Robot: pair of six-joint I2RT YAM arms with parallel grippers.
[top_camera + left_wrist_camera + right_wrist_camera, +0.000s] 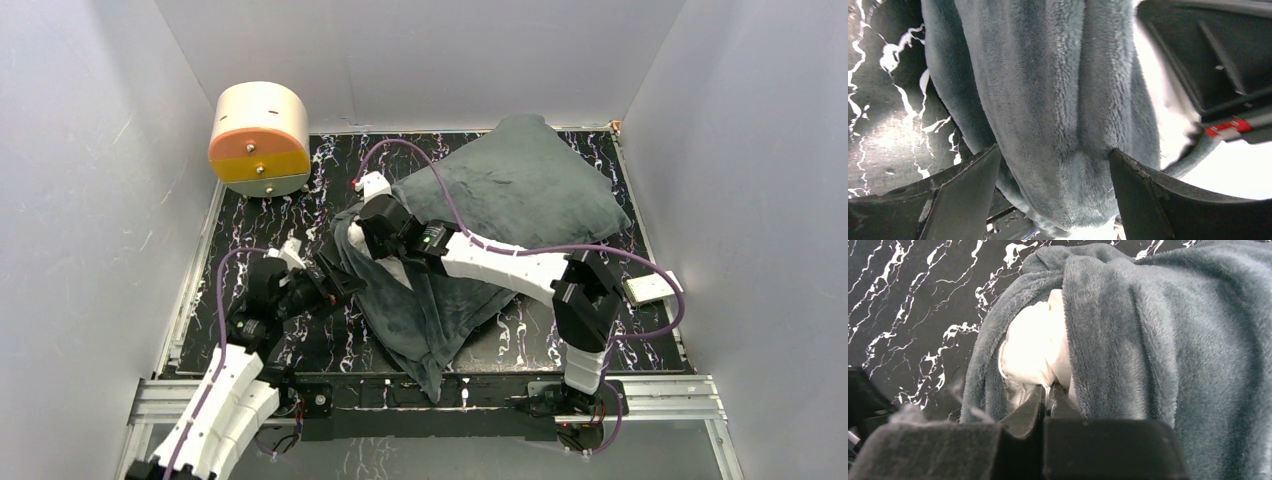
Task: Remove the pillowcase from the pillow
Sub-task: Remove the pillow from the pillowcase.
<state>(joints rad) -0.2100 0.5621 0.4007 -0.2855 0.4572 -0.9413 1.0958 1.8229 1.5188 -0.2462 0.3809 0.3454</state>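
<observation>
Little done: the pillow (1033, 347) is found almost wholly inside the pillowcase (510, 190).
It is laid from the table's (240, 230) far right corner to the near edge. 1 bared corner is pinched in the closed right gripper (1047, 395), and the left gripper (1054, 150) is spread wide about a fold.

- The pillow (1033, 350) is largely hidden inside the pillowcase (1158, 340), just ahead of the right end effector (1048, 397).
- The pillowcase fold between the fingers of the left end effector (1054, 150) is cut off above.

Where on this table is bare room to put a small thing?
Bare black marbled table lies between the cream-and-orange cylinder and the grey-green plush pillowcase, and along the left edge, nearer than the cylinder. The middle is crowded: the left gripper and the right gripper, pinching the white pillow, meet there.
</observation>
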